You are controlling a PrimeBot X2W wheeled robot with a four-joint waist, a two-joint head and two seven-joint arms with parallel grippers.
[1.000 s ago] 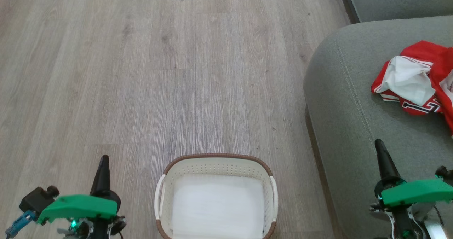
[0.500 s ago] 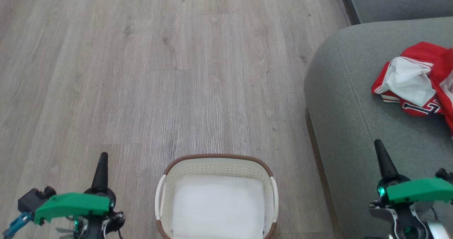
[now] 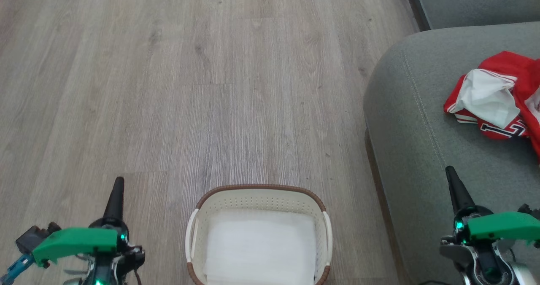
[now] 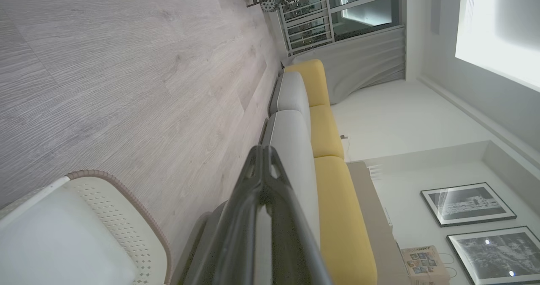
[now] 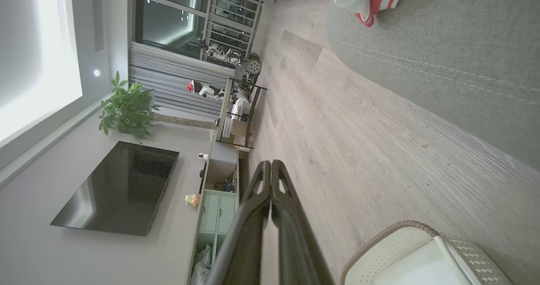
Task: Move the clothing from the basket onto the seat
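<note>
Left hand shifted left, clothing beyond right hand

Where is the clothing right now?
In the head view, the clothing lies bunched on the seat at the far right, away from the basket.

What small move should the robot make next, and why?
Probably none: I would stop here with both arms parked. The basket holds nothing but its white sheet, and the clothing lies on the seat. The left tool and right tool are shut on nothing, so the task looks done.
</note>
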